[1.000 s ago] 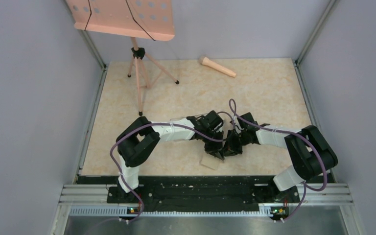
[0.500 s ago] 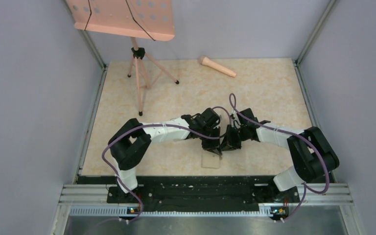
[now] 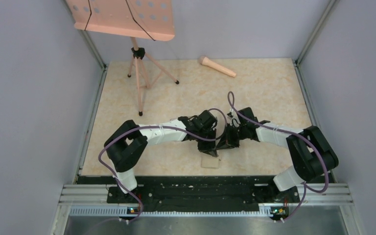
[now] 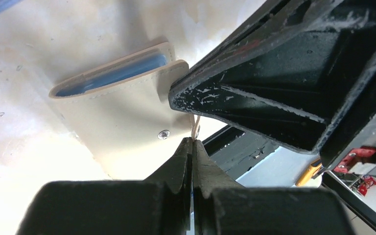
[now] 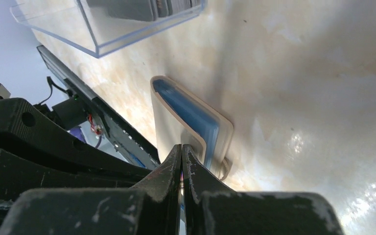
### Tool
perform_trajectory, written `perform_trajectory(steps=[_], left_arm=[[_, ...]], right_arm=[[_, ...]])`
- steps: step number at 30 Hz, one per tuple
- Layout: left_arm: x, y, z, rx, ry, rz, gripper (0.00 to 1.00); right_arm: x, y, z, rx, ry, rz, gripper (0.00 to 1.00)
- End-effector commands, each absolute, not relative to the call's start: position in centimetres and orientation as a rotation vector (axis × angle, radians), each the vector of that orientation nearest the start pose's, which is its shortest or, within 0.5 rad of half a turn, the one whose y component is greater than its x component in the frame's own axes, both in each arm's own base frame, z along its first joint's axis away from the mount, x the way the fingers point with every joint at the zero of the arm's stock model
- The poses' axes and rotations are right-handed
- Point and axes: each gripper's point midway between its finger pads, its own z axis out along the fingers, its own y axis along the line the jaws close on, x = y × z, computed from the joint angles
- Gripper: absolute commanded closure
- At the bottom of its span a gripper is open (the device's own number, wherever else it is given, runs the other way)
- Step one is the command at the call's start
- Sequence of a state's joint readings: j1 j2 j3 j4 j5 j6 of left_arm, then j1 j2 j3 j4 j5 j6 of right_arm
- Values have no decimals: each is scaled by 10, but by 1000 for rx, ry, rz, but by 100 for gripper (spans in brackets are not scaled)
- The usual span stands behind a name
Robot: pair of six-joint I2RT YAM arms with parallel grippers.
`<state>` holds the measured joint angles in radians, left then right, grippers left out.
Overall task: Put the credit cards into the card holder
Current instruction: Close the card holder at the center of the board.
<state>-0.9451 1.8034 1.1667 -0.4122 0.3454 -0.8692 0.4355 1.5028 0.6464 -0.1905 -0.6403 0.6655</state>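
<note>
Card holder [image 4: 122,122] lay folded on the table [image 3: 264,93] near its front edge. Left gripper [image 4: 192,142] — jaws shut — pointed at its snap [image 4: 163,134]; right gripper [image 5: 181,147], likewise shut, pointed at the blue opening, probably to spread it.

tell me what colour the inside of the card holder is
Light blue, inside a beige outer cover. The card holder shows this best in the right wrist view.

Card holder [image 4: 122,125] on table [image 3: 264,88] near box [image 5: 98,41]
</note>
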Motion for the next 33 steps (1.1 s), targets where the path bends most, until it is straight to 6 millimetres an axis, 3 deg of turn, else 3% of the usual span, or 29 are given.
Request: perform_trajectory(steps=[1,13,25,33], left_arm=[[171,-376,79,233,2869,-949,100],[172,-366,70,190,2885,-896,100],[177,-353,51,167,2924,-793,100],[176,-356,43,184,2942,-820,100]], right_arm=[[204,239,42,9,2762,1238,100],[194,230,20,28,2839,1148,100],[195,236,25,-6,2819,1190,100],[194,235,24,-6,2824,1188,100]])
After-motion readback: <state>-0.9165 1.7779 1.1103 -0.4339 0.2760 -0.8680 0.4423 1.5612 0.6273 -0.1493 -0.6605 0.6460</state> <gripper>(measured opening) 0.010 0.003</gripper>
